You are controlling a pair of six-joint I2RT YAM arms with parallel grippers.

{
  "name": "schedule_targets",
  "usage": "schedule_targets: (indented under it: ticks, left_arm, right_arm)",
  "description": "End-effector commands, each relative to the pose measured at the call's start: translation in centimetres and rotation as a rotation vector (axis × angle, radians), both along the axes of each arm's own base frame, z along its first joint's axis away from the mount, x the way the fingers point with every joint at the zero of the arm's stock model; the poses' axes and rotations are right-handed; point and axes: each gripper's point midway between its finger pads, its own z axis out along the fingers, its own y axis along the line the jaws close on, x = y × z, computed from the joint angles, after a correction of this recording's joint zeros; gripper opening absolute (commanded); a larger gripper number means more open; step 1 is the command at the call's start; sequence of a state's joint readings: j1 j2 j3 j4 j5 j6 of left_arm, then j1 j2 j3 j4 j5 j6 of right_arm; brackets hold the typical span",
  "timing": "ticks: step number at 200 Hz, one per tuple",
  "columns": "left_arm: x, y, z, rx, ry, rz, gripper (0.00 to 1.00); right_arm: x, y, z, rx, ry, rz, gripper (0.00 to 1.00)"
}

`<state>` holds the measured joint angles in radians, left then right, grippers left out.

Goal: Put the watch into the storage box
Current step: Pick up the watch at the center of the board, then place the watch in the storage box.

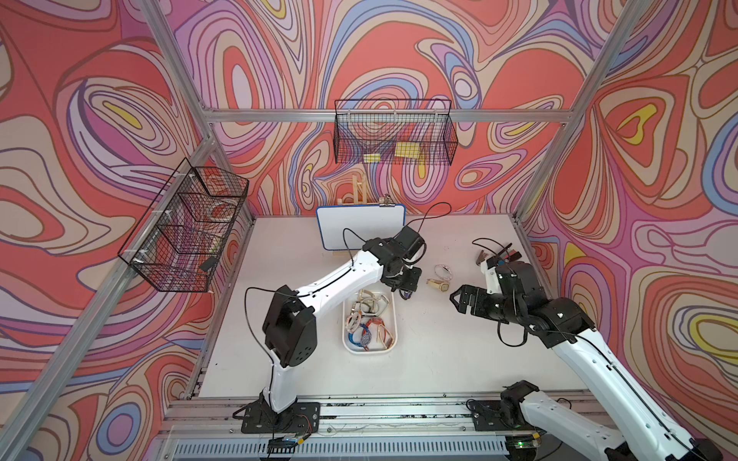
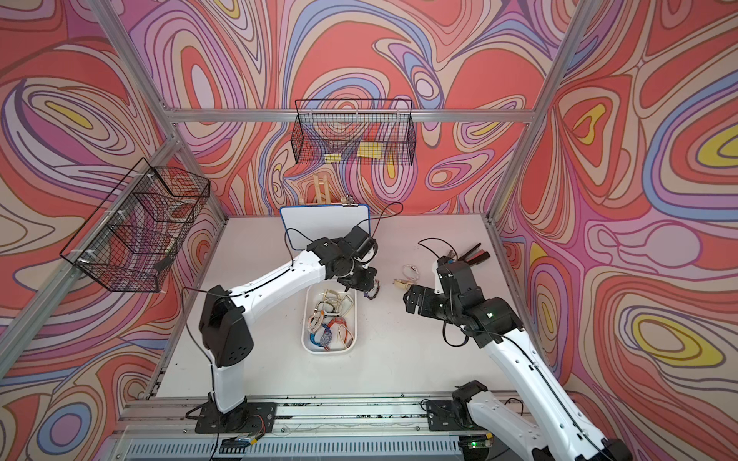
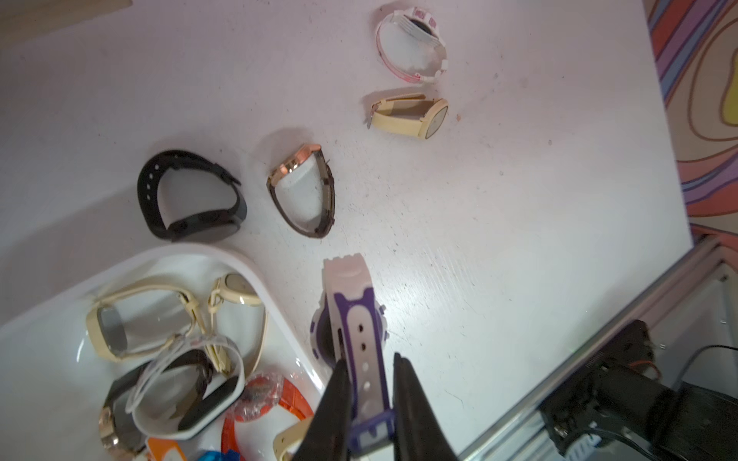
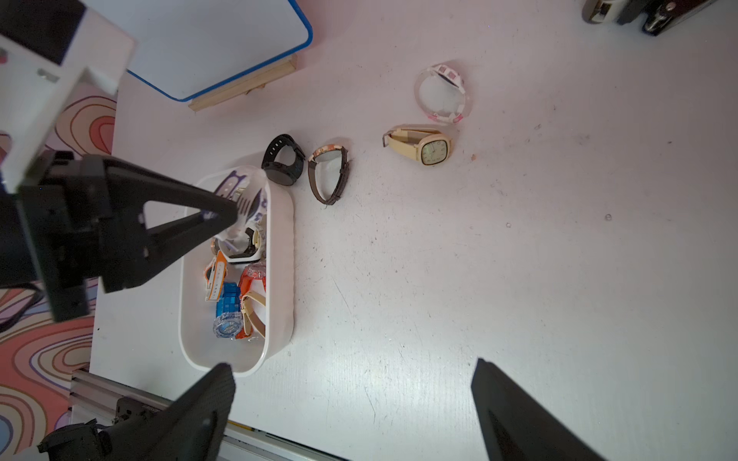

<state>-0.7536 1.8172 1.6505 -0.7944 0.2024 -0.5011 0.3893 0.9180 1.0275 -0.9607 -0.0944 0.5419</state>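
- The purple-and-white watch is pinched in the left gripper. Its dial can't be seen in the left wrist view, and both top views show only a purple scrap.
- The storage box runs off the left wrist view's edge. In the right wrist view the left gripper covers its far end.
- The black watch and most of the brown-strapped watch are hidden under the left arm in both top views.
- The right gripper shows only its finger ends in the right wrist view.
- The cream watch sits half behind that gripper in a top view.
- What's inside the wire baskets is lost behind mesh.
- The dark clutter by the right arm is too small to name.
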Motion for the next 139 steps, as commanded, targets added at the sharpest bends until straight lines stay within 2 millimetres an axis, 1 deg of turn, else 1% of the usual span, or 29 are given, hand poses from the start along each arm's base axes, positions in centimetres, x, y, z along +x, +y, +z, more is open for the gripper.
schedule_targets:
  ticks: [1,4,9,18,38,46,69,101,117,139]
  left_arm:
    - [-0.8,0.4,2.4,-0.240,0.054,0.081,0.17]
    - [-1.0,0.7,2.5,-0.261,0.059,0.088,0.18]
    - [-1.5,1.3,2.0,-0.275,0.081,0.106,0.18]
    - [-2.4,1.9,2.1,-0.324,0.109,0.122,0.18]
    - [-3.7,3.2,1.4,-0.371,0.145,0.159,0.19]
    - [-4.1,3.7,0.8,-0.372,0.156,0.171,0.19]
    - [-5.0,4.6,-1.5,-0.365,0.201,0.207,0.18]
    - [-4.9,5.2,-4.1,-0.353,0.222,0.249,0.18]
    - [-4.7,5.4,-5.1,-0.330,0.225,0.262,0.18]
    - [-4.4,5.5,-6.0,-0.316,0.218,0.272,0.18]
  right_arm:
    - [0.1,-0.1,0.8,0.002,-0.025,0.004,0.98]
    - [0.2,0.0,0.8,0.003,-0.025,0.005,0.98]
    - [0.2,0.0,0.7,0.003,-0.021,0.006,0.98]
    - [0.3,0.1,0.5,0.007,-0.018,0.007,0.98]
    - [0.6,0.4,0.4,0.016,-0.015,0.014,0.98]
    - [0.7,0.6,0.3,0.019,-0.016,0.017,0.98]
    - [0.9,0.8,0.4,0.030,-0.017,0.021,0.98]
    - [0.8,0.9,0.4,0.036,-0.019,0.024,0.98]
    - [0.6,0.8,0.5,0.036,-0.019,0.025,0.98]
    - [0.3,0.6,0.4,0.031,-0.020,0.020,0.98]
